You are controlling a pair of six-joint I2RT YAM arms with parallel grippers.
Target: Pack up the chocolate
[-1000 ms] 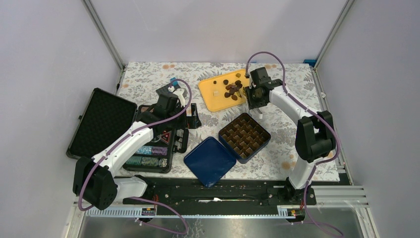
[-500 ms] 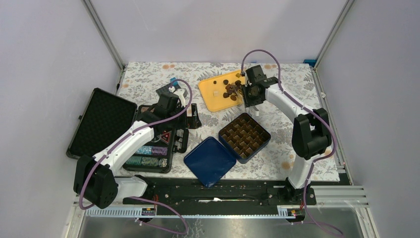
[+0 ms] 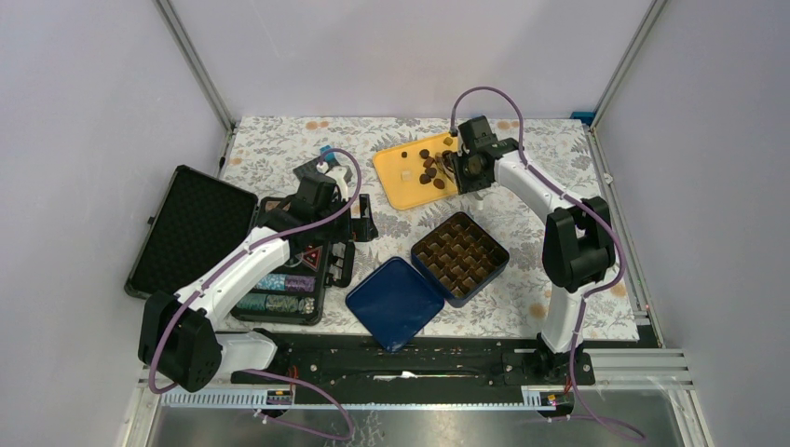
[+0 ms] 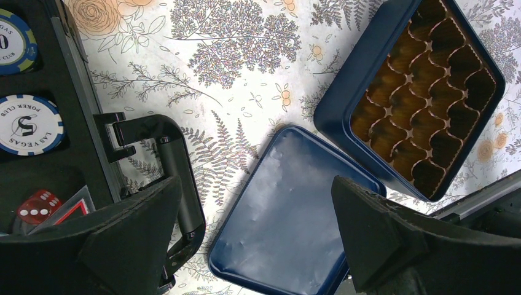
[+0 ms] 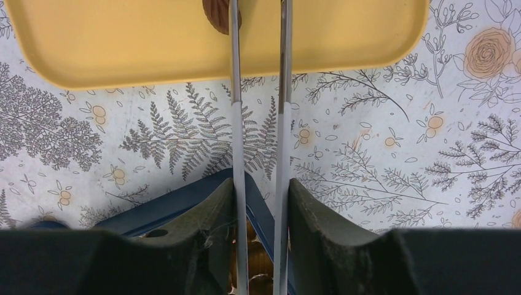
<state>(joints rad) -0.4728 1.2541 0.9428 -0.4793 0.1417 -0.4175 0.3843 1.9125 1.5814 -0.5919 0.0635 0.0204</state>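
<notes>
Right gripper (image 5: 259,195) was pressed together on a pair of thin metal tweezers (image 5: 234,123), whose two prongs stood slightly apart and reached over the near edge of the yellow tray (image 5: 123,43). One brown piece lay on the tray against the left prong; the tips ran out of the wrist view, so I could not tell whether they pinched anything. From above, the chocolate (image 3: 431,169) sat scattered on the tray's right half, the pale piece (image 3: 405,173) a little apart to the left. The blue tin (image 3: 413,253) with its brown compartment liner stood near the tray on the floral cloth (image 3: 279,149), its lid (image 3: 395,303) touching its left side. Left gripper (image 4: 255,190) hung spread wide above the lid and the poker chip case (image 3: 191,228).
</notes>
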